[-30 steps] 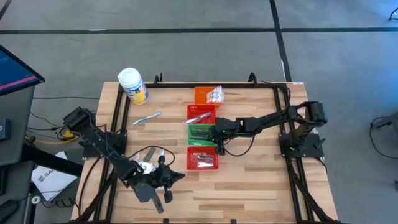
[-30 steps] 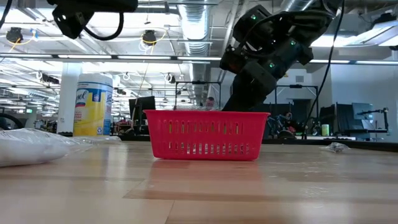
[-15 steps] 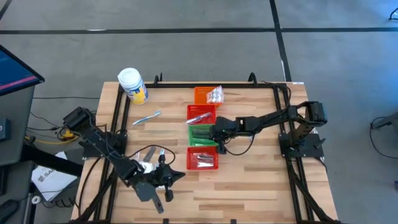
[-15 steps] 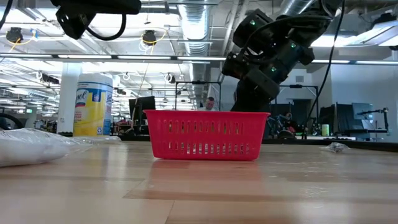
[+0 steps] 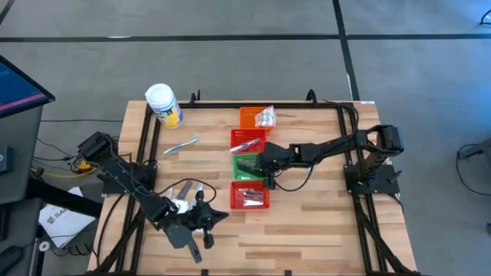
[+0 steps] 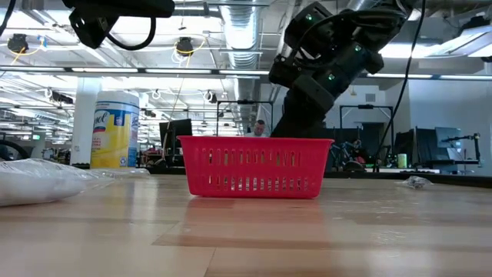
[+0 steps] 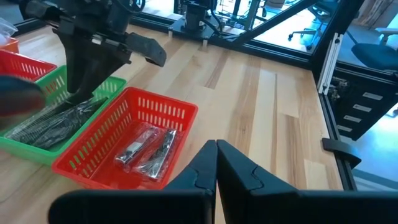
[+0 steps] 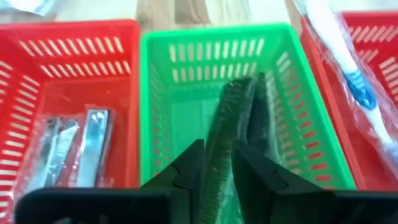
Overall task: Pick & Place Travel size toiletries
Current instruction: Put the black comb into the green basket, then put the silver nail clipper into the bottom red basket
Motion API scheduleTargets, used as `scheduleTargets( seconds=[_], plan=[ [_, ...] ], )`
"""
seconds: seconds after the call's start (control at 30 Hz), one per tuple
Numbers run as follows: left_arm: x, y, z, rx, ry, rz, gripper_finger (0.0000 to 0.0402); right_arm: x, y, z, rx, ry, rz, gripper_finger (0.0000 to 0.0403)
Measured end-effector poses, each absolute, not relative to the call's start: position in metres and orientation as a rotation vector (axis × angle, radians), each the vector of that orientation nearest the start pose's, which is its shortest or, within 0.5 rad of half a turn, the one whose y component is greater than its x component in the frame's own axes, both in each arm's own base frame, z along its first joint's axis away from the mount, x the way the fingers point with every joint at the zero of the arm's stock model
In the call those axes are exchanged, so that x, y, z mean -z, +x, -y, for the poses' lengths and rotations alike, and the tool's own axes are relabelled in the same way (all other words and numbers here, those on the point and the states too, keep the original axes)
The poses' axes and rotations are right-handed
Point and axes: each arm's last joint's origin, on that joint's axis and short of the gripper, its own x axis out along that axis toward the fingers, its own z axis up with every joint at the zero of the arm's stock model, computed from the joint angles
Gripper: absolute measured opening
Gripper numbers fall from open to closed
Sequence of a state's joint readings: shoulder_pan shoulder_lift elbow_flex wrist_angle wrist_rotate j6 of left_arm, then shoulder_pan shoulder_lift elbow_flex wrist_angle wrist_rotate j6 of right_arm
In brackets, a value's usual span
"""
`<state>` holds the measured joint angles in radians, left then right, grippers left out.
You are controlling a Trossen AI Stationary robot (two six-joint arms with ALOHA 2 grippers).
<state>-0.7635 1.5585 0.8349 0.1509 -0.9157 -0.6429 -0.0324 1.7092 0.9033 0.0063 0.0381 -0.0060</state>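
my right tool (image 8: 216, 165) is over the green basket (image 8: 160, 112), its fingers pinching a dark flat strip (image 8: 227, 134) that slants down into that basket. on one side of the green basket a red basket (image 7: 171, 111) holds silvery tubes (image 7: 142, 149) in clear wrap; on the other side another red basket (image 5: 247, 141) holds a toothbrush (image 8: 339, 59). my left tool (image 7: 216, 163) waits pressed together, above the counter (image 5: 307, 222) well away from the green basket.
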Motion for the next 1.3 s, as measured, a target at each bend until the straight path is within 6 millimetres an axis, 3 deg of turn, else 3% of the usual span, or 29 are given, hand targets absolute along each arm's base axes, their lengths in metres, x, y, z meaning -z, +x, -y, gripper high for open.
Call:
scheduleTargets(
  seconds=[0.2,0.37,0.63,0.83,1.07,1.3],
  plan=[
    [-0.204,0.240,0.200,-0.251,-0.217,-0.317,0.0000,-0.176,0.340,0.006,0.050,-0.011,-0.775,0.0093],
    [-0.204,0.239,0.201,-0.248,-0.216,-0.318,0.0000,-0.199,0.330,-0.005,0.032,0.006,-0.767,0.0092],
    [-0.204,0.240,0.201,-0.249,-0.217,-0.317,0.0000,-0.244,0.308,-0.045,-0.093,-0.022,-0.627,0.0082],
    [-0.204,0.240,0.201,-0.249,-0.220,-0.315,0.0000,-0.266,0.290,-0.073,-0.201,-0.056,-0.551,0.0078],
    [-0.204,0.241,0.200,-0.255,-0.222,-0.312,0.0000,-0.277,0.276,-0.100,-0.309,-0.107,-0.503,0.0077],
    [-0.204,0.245,0.194,-0.277,-0.226,-0.309,0.0000,-0.276,0.273,-0.108,-0.338,-0.117,-0.503,0.0077]
  ],
)
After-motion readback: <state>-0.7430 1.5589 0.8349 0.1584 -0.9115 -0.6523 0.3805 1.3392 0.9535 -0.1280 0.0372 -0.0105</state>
